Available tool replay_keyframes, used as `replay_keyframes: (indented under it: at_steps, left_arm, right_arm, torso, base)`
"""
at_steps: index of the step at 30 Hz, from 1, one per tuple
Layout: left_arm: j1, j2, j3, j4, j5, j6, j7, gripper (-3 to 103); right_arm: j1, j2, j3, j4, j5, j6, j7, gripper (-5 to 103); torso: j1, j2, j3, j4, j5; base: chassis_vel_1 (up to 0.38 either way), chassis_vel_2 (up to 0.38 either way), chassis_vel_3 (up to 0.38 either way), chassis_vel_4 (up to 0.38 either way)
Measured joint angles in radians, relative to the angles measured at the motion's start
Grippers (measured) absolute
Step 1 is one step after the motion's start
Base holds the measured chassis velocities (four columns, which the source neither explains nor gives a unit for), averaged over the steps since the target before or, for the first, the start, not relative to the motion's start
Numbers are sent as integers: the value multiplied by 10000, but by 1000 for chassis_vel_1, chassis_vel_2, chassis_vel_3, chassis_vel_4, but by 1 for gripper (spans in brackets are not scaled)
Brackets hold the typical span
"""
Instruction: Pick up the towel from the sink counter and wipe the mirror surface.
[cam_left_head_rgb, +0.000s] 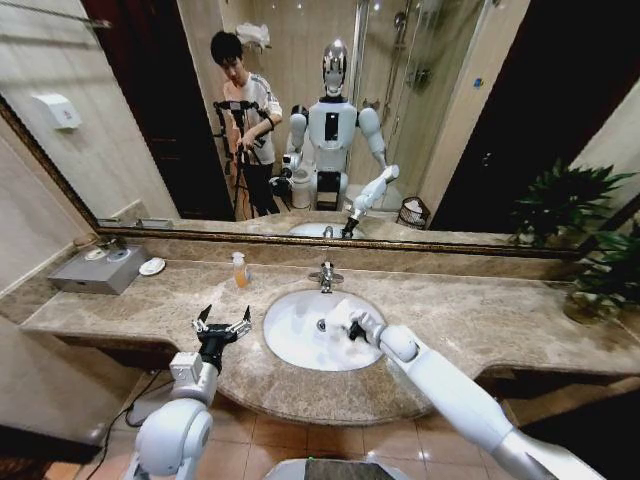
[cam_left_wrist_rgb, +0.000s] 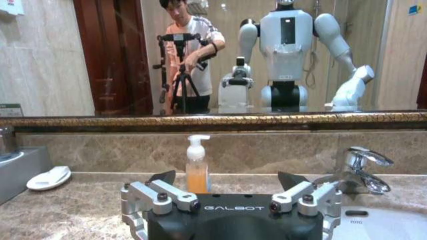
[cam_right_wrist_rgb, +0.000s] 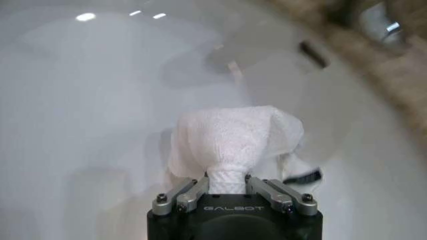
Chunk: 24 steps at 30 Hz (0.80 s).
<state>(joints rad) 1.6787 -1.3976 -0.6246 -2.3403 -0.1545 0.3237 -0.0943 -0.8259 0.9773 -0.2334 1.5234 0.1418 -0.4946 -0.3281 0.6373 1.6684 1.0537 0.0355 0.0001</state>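
Over the white basin (cam_left_head_rgb: 300, 335), the right gripper (cam_right_wrist_rgb: 227, 184) is clamped on a white towel (cam_right_wrist_rgb: 233, 142), its fingers pinching the cloth into a narrow neck right at the tips. From that neck the towel fans out away from the wrist in a bunched, rounded mass, so its long axis runs on from the gripper toward the basin wall. In the head view the same towel (cam_left_head_rgb: 340, 318) is a small white lump at the end of the right gripper (cam_left_head_rgb: 352, 328), near the drain and hard to tell from the porcelain; the right wrist view gives the folds and the pinch plainly. The right arm reaches in across the curved front edge of the sink counter (cam_left_head_rgb: 480, 320).

Just left of the basin, the left gripper (cam_left_head_rgb: 222, 324) hangs over the counter with its fingers spread wide and nothing between them. Its wrist view, past the left gripper (cam_left_wrist_rgb: 227, 182), faces a soap bottle (cam_left_wrist_rgb: 197, 167) with orange liquid, a white soap dish (cam_left_wrist_rgb: 49, 178), the chrome faucet (cam_left_wrist_rgb: 360, 170) and the mirror (cam_left_wrist_rgb: 100, 55) above its bronze frame. The head view adds a grey box (cam_left_head_rgb: 100, 268) at the counter's left end and a potted plant (cam_left_head_rgb: 605, 280) at its right
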Motion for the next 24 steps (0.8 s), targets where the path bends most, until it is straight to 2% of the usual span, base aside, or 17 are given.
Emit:
replay_keyframes:
  at_steps: [4, 9, 17, 24]
  left_arm:
    - [0, 0, 0, 0, 0, 0, 0, 100]
    - [0, 0, 0, 0, 0, 0, 0, 100]
    - [0, 0, 0, 0, 0, 0, 0, 100]
    - [0, 0, 1, 0, -1, 0, 0, 100]
  right_arm:
    - [-25, -221, -273, 276, 200, -94, 14, 13]
    - [871, 330, -305, -764, 270, 132, 391, 13]
    - [1681, 937, -214, -1851, 385, 359, 579, 13]
    - [1100, 642, -781, -989, 511, 254, 568, 13]
  torso:
    - [-2, 1, -1, -1, -3]
    - [-1, 0, 0, 7, 0]
    - [2, 0, 1, 6, -2]
    - [2, 0, 0, 2, -1]
  base:
    - [0, 0, 0, 0]
    - [0, 0, 0, 0]
    - [0, 0, 0, 0]
    - [0, 0, 0, 0]
